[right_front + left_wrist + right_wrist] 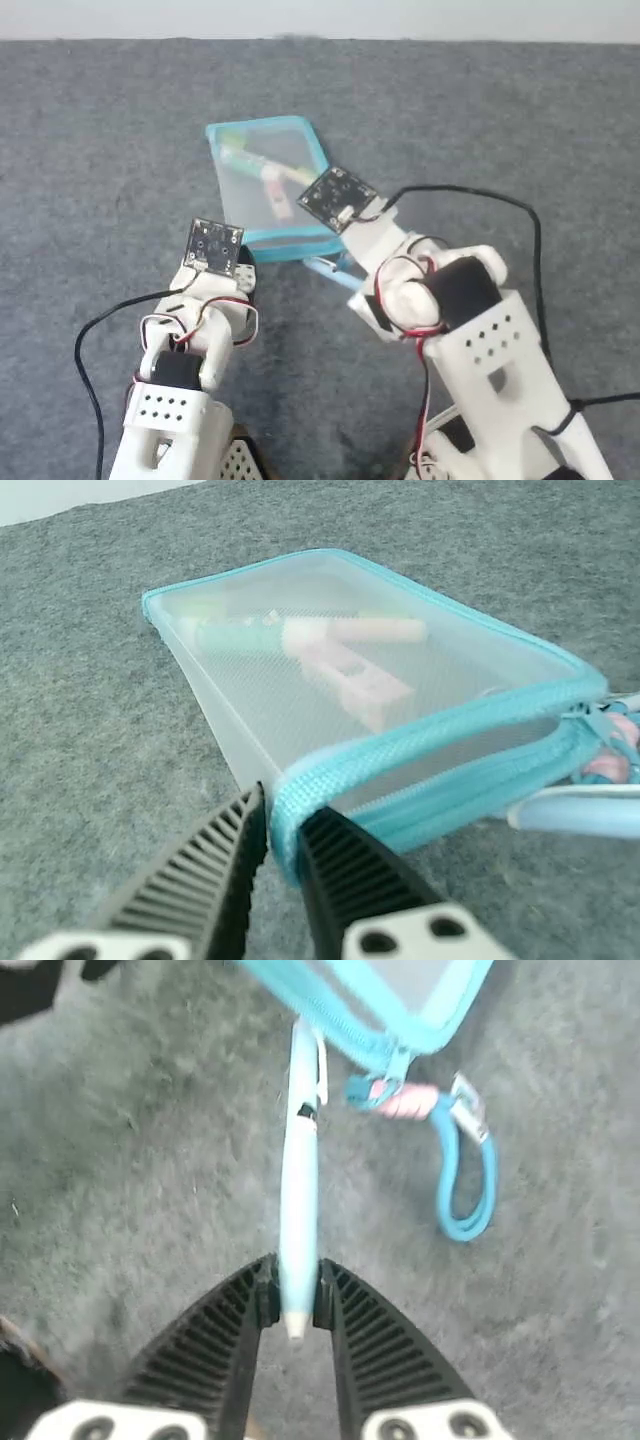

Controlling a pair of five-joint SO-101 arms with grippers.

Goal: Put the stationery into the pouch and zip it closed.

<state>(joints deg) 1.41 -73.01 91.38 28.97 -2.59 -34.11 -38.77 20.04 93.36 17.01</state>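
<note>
So this one's sitting mid-load, I'd say: a pen going in, zip not done yet.

Starting closest to the arms, the right gripper [295, 1282] is pinching the light blue pen [300, 1160] near its tip. The jaws are only parted by the pen's thickness and are pressing on both sides of the barrel. The pen is pointing straight away from the gripper, and its far end is reaching the pouch's zipper edge [330, 1020]. I can't tell whether that end is actually inside yet.

The left gripper [275, 815] is doing the holding job. Its jaws are nearly together, clamping the near corner of the teal zipper band on the pouch [260, 710].

Just beside the pen's far end, the blue wrist strap [470, 1190] is lying loose on the grey mat [100, 150].

Further out, the pouch is lying on the mat, its near edge held up, just ahead of both arms. A green marker [240, 637] and a pink piece [360, 685] are showing through the mesh, already inside.

Next move, I'm guessing: push the pen along its own line into the mouth while the left keeps the corner pinned. Then let go and find the zipper pull by the strap.
</note>
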